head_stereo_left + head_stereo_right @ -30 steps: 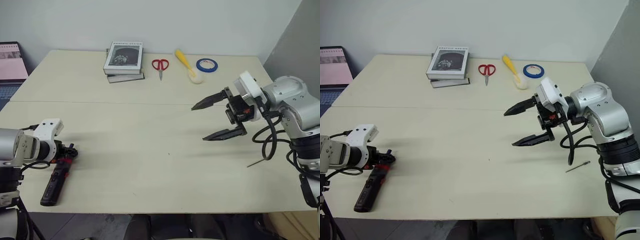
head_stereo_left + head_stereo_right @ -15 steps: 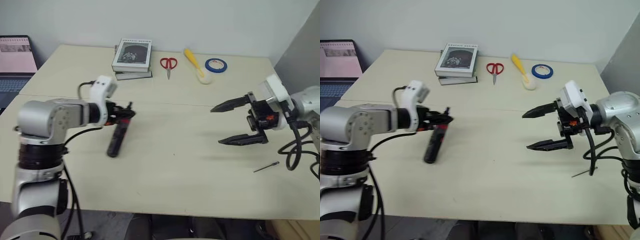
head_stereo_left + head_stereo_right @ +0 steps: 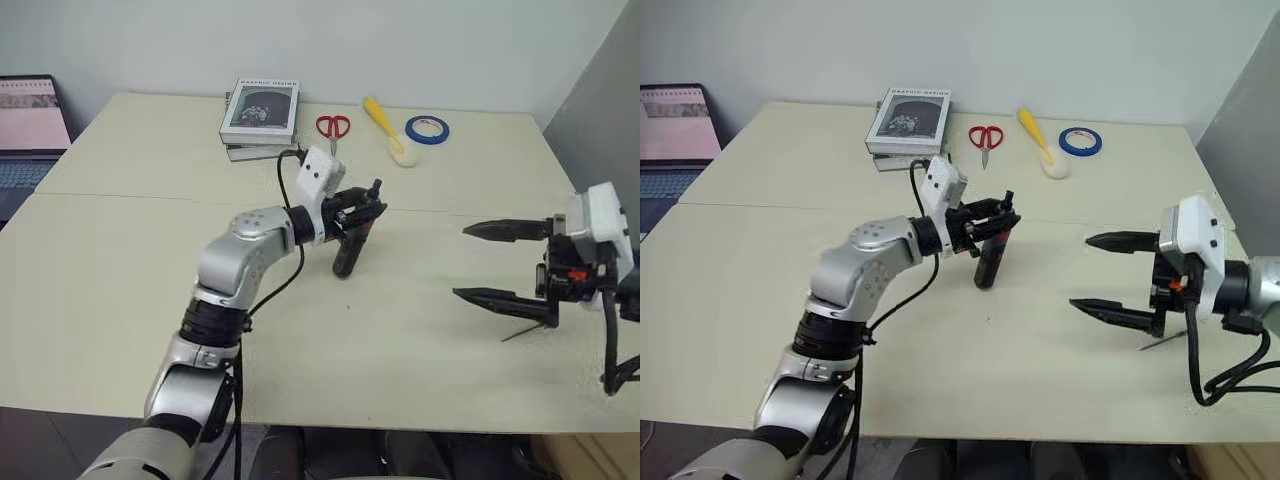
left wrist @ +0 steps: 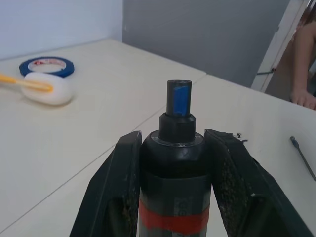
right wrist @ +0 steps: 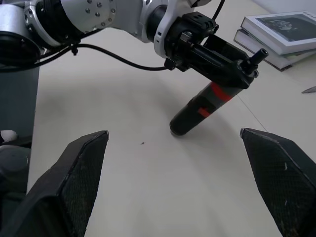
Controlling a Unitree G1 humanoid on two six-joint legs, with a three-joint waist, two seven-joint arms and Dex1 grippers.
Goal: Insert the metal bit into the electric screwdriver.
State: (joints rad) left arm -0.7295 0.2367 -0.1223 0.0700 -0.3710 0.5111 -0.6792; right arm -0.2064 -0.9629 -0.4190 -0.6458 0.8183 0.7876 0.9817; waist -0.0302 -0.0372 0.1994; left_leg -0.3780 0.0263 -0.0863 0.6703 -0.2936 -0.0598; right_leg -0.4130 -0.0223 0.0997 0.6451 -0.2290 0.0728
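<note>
A pale cream table (image 3: 120, 260) fills the room's foreground, a thin seam running across its top. Behind it rises a plain, light bluish-white wall (image 3: 400, 40), evenly lit. A grey panel (image 3: 610, 110) stands at the table's right side. A laptop (image 3: 28, 125) sits open beyond the left edge.

Middle of table (image 3: 420, 330): bare between the left gripper (image 3: 368, 205) and the right gripper (image 3: 478, 262); a hand could pass here.
Left side: left gripper clamps the electric screwdriver (image 3: 350, 248) above the centre seam, arm reaching up from the near left.
Right side: right gripper, fingers wide apart, hangs just beside the metal bit (image 3: 522, 331) lying flat.
Far edge: books (image 3: 258, 118), scissors (image 3: 332, 130), brush (image 3: 384, 129) and tape roll (image 3: 427, 129) in a row, well apart from both grippers.
</note>
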